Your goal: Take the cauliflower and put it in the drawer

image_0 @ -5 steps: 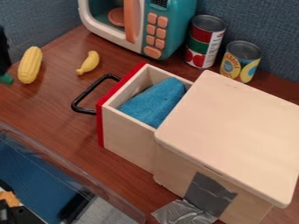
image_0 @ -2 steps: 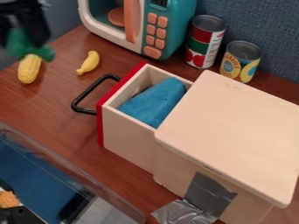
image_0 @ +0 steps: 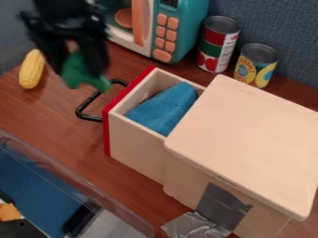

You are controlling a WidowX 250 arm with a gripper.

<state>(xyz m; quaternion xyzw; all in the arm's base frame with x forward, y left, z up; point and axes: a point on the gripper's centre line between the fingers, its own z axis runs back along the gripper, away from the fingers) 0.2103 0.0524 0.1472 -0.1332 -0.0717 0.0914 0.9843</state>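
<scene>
- Tool (image_0: 81,69): hangs raised on the upper-left side of the drawer (image_0: 133,144); closes on green cauliflower (image_0: 76,76), one finger to each side; somewhat blurred.
- Cauliflower: remains outside the drawer, off the table; in view, overlaps the upper end of the drawer's black handle (image_0: 84,104). Cannot tell exact height relative to the drawer.
- Drawer: stands open, with red front facing left; contains blue cloth (image_0: 164,109), heaped in a slanting bundle.
- Wooden cabinet (image_0: 248,144): houses the drawer and extends to the drawer's right; carries grey tape (image_0: 220,202) on the near side, to the drawer's lower right.
- Yellow corn (image_0: 31,69): lies on the table (image_0: 62,118), well apart from the drawer, to the upper left.
- Teal toy microwave (image_0: 168,32): stands behind the drawer.
- Red-and-green can (image_0: 217,44) and yellow-labelled can (image_0: 256,62): stand upright side by side, behind the drawer and to the right.
- Clear-walled bin (image_0: 68,174): sits to the drawer's lower left, with blue visible inside.
</scene>
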